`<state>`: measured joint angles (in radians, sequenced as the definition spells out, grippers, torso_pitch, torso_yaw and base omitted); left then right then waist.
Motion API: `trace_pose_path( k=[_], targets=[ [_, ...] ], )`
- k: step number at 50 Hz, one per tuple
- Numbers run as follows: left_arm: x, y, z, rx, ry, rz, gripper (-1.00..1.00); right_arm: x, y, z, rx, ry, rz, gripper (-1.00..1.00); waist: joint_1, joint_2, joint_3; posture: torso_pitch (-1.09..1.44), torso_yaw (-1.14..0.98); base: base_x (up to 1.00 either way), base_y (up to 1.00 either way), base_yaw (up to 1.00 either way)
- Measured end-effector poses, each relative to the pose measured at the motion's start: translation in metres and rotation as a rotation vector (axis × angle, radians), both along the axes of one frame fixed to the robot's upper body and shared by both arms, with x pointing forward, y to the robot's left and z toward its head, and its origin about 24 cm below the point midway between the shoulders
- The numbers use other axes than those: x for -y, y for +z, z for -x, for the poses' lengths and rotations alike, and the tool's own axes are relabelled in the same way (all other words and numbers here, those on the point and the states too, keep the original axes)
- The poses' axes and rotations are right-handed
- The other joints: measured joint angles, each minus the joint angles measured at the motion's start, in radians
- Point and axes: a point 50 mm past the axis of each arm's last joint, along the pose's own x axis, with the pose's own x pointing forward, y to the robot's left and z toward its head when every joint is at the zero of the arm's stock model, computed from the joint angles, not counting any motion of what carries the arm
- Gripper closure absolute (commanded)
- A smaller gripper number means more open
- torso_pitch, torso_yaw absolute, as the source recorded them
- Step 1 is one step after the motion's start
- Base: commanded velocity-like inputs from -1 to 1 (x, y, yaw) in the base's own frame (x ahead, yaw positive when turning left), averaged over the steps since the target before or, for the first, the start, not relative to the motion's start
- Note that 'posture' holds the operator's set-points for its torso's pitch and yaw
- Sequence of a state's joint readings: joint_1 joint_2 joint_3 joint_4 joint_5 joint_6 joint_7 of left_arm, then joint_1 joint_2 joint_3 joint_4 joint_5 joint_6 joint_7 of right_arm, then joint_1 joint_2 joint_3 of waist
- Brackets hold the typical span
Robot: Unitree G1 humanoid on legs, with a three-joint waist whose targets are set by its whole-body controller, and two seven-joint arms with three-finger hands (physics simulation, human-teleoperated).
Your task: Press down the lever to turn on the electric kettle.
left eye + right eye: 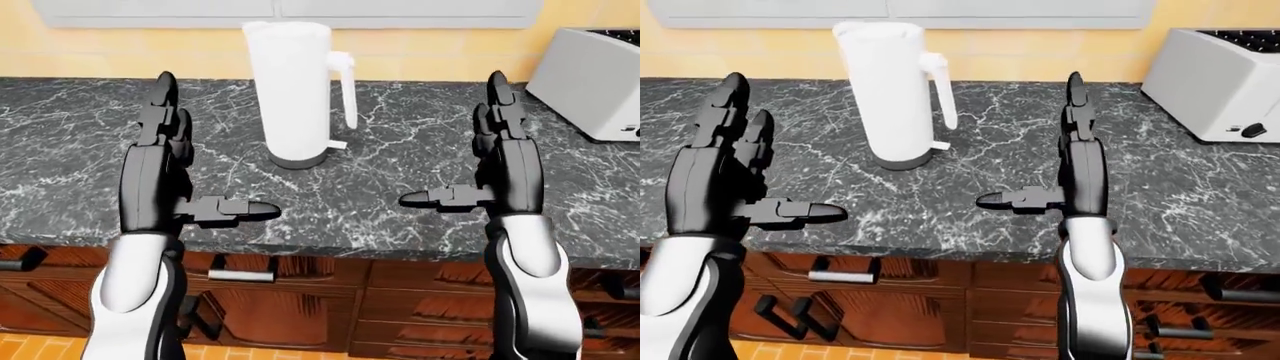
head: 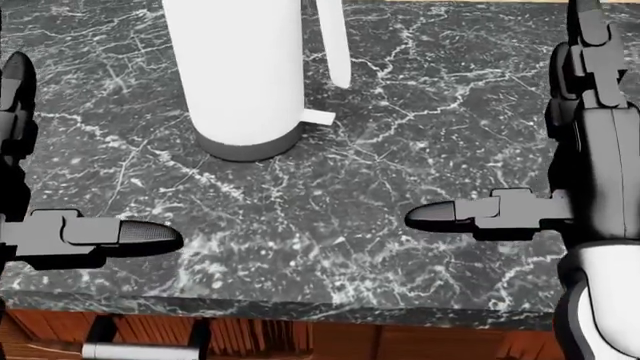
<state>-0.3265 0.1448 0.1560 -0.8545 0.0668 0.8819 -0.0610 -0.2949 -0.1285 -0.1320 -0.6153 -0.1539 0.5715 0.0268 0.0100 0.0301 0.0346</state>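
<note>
Low on the kettle (image 1: 293, 94), at the foot of its handle (image 1: 346, 90), a small white lever (image 2: 318, 116) sticks out sideways toward the right of the head view, just above the grey base. That tab is what the press turns on. It lies flat, with its long axis running left to right, so I judge a push must come from above, straight down onto its free end.

Up and to the left of the right hand (image 1: 508, 161) is where the lever lies in the eye views, and up and to the right of the left hand (image 1: 155, 180). Neither hand touches the kettle; both hang over the near part of the desk (image 2: 400, 157), well short of it. Each hand is open, fingers (image 1: 1075, 101) stretched straight and the thumb pointing inward, holding nothing.

The right hand looks the better choice: the lever points toward its side, and nothing stands between them, only bare marble. From the left hand the kettle body partly bars the way.

The kettle stands upright, tall and narrow, so a sideways shove could tip or slide it. Room to its right is wide; a toaster (image 1: 1220, 75) sits well apart near the right edge. The desk's near edge runs just below the hands, with drawers (image 1: 300, 292) under it.
</note>
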Motion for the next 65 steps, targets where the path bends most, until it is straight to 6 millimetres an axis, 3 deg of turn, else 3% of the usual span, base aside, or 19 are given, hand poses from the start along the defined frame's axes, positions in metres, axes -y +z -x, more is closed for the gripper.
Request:
trace_pose_path(
  k=[6,8,10,12,16,18,24,28,31,34,38,47,55,65],
  targets=[
    [0.002,0.005,0.003,0.034,-0.01,-0.001,-1.0,-0.001,0.009,0.002,0.044,-0.003,0.01,-1.0,0.003,-0.082,-0.007,0.0,0.0,0.15,0.0,0.0],
    [0.005,0.0,0.001,0.009,-0.032,0.003,-1.0,0.003,0.006,0.001,0.027,-0.022,0.008,-1.0,-0.008,-0.068,0.006,0.0,0.0,0.15,0.0,0.0],
    [0.006,-0.002,0.0,-0.011,-0.046,0.004,-1.0,0.006,0.001,0.0,-0.001,-0.038,0.003,-1.0,-0.013,-0.07,0.006,0.0,0.0,0.14,0.0,0.0],
    [0.005,-0.001,0.0,-0.008,-0.039,0.004,-1.0,0.006,0.002,0.0,-0.005,-0.039,0.003,-1.0,-0.011,-0.056,0.005,0.0,0.0,0.14,0.0,0.0],
    [0.002,0.004,0.002,0.026,-0.025,0.002,-1.0,0.004,0.009,0.003,0.031,-0.03,0.008,-1.0,-0.015,-0.006,0.011,0.0,0.0,0.15,0.0,0.0],
    [0.003,0.004,0.003,0.033,-0.025,0.002,-1.0,0.003,0.009,0.003,0.04,-0.026,0.008,-1.0,-0.018,0.035,0.002,0.0,0.0,0.16,0.0,0.0],
    [-0.004,-0.004,0.001,-0.012,0.012,0.009,-1.0,-0.003,-0.002,-0.001,-0.018,0.012,-0.003,-1.0,0.003,0.015,0.002,0.0,0.0,0.15,0.0,0.0],
    [-0.001,0.001,0.003,0.02,0.001,0.004,-1.0,0.0,0.005,0.001,0.021,-0.005,0.002,-1.0,0.005,-0.03,0.002,0.0,0.0,0.15,0.0,0.0],
    [0.0,0.006,0.005,0.051,-0.007,0.001,-1.0,0.0,0.01,0.003,0.054,-0.012,0.007,-1.0,0.013,-0.078,-0.006,0.0,0.0,0.0,0.0,0.0],
    [0.003,0.0,0.004,0.018,-0.03,0.008,-1.0,0.005,0.005,0.002,0.031,-0.036,0.004,-1.0,0.005,-0.048,0.005,0.0,0.0,0.0,0.0,0.0],
    [0.002,-0.003,0.002,-0.01,-0.028,0.01,-1.0,0.004,0.001,-0.002,-0.007,-0.037,-0.002,-1.0,-0.003,-0.029,0.003,0.0,0.0,0.0,0.0,0.0],
    [0.0,0.003,0.006,0.023,-0.009,0.007,-1.0,-0.004,0.011,-0.003,0.035,-0.008,0.008,-1.0,-0.005,-0.036,-0.009,0.0,0.0,0.0,0.0,0.0],
    [-0.001,0.001,0.006,0.014,-0.008,0.01,-1.0,-0.013,0.015,-0.013,0.03,0.019,0.023,-1.0,-0.006,-0.037,-0.003,0.0,0.0,0.0,0.0,0.0],
    [-0.001,0.002,0.006,0.019,-0.005,0.01,-1.0,-0.025,0.022,-0.036,0.013,0.053,0.051,-1.0,-0.005,-0.035,0.0,0.0,0.0,0.0,0.0,0.0]
  ],
)
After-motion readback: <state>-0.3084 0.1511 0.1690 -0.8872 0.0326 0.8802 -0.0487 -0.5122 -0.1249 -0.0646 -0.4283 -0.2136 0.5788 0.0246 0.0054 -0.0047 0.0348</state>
